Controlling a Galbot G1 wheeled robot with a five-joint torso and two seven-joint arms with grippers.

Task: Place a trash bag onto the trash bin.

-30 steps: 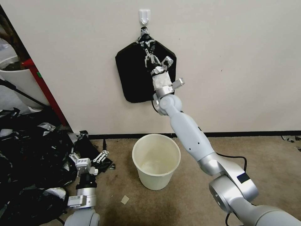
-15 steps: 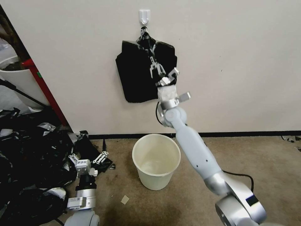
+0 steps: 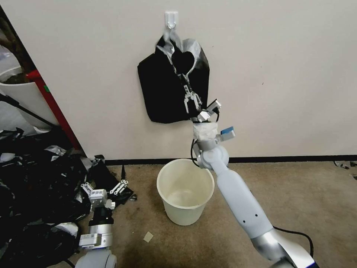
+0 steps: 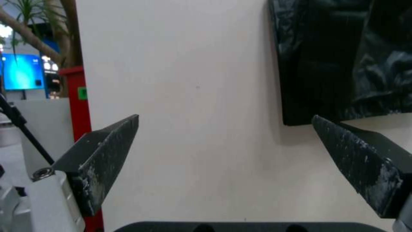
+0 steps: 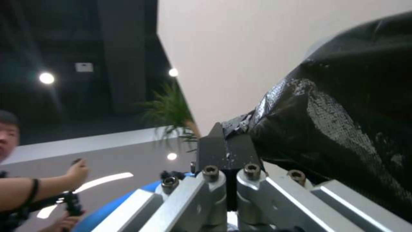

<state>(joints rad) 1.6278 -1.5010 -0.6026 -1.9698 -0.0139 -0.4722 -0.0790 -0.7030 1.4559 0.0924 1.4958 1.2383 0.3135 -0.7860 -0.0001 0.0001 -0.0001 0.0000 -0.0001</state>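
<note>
At the far left we see a heap of black plastic scraps (image 3: 33,186) on the floor, and just beside it our left gripper (image 3: 105,188) rests low with its fingers (image 4: 101,151) spread wide and nothing between them. Further right the bin (image 3: 185,191) stands upright on the carpet (image 3: 297,201) near the wall, apart from both grippers. Above it a flat black pack (image 3: 161,93) hangs from a white hook (image 3: 171,19) on the wall. In front of that pack hangs the bag (image 3: 186,61), its glossy film stretched from the hook down to our right gripper (image 3: 193,104), which is raised above the bin's far rim. The right fingers (image 5: 225,151) are pressed together, pinching a fold of the bag (image 5: 343,106).
</note>
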